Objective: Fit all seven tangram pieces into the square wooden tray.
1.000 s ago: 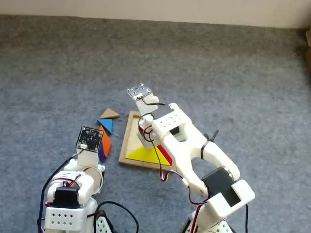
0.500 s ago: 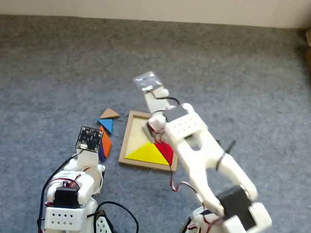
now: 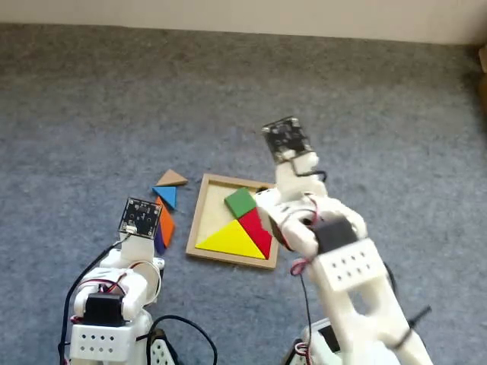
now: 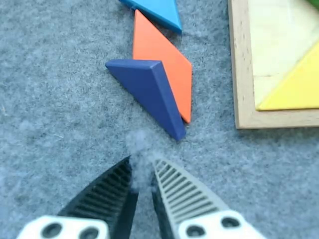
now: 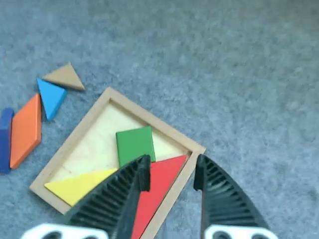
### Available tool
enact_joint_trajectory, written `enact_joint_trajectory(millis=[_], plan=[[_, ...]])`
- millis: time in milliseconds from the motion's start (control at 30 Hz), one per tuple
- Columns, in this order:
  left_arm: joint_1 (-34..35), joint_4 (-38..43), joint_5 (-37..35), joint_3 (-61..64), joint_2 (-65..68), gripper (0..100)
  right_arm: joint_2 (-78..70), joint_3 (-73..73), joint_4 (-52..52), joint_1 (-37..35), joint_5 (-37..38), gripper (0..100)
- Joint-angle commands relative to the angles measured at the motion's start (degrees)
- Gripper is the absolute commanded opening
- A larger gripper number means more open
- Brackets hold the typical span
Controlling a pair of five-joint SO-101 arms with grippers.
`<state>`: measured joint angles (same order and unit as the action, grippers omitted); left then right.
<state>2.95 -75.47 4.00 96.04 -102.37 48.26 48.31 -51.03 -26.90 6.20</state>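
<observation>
A soft grey fuzzy carpet (image 3: pixel 365 91) covers the whole tabletop. It looks woolly and a bit speckled, with tiny light and dark flecks (up close, in the wrist views, you can see the little fibres). Along the far edge runs a plain pale cream strip (image 3: pixel 228 14), flat and bare; whether it is a wall or a board is hard to tell. At the far right edge a small brown bit (image 3: pixel 484 65) pokes in, too small to name. The light is soft and even, and the shadows are faint.

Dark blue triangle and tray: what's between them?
The orange parallelogram, against the dark blue triangle, then bare carpet up to the tray; seen in left wrist view.
</observation>
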Motion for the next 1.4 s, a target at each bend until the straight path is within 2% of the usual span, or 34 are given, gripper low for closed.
enact_joint_trajectory(millis=[0,167,300,400,533,800,1367], plan=[[0.84,-0.26,0.35,1.1,-2.15,1,9.1,-0.57,-0.84,2.59,-0.62,14.2],[0.84,-0.26,0.35,1.1,-2.15,1,16.04,0.22,-5.58,4.09,-0.62,14.2],[0.84,-0.26,0.35,1.1,-2.15,1,17.63,6.55,-6.11,4.09,-0.62,14.2],[0.84,-0.26,0.35,1.1,-2.15,1,18.07,13.14,-1.01,4.09,-1.32,14.2],[0.84,-0.26,0.35,1.1,-2.15,1,18.77,19.03,4.7,4.09,-8.44,14.2],[0.84,-0.26,0.35,1.1,-2.15,1,24.48,25.45,8.22,4.18,-8.62,14.2],[0.84,-0.26,0.35,1.1,-2.15,1,57.63,41.71,7.87,4.26,-8.7,14.2]])
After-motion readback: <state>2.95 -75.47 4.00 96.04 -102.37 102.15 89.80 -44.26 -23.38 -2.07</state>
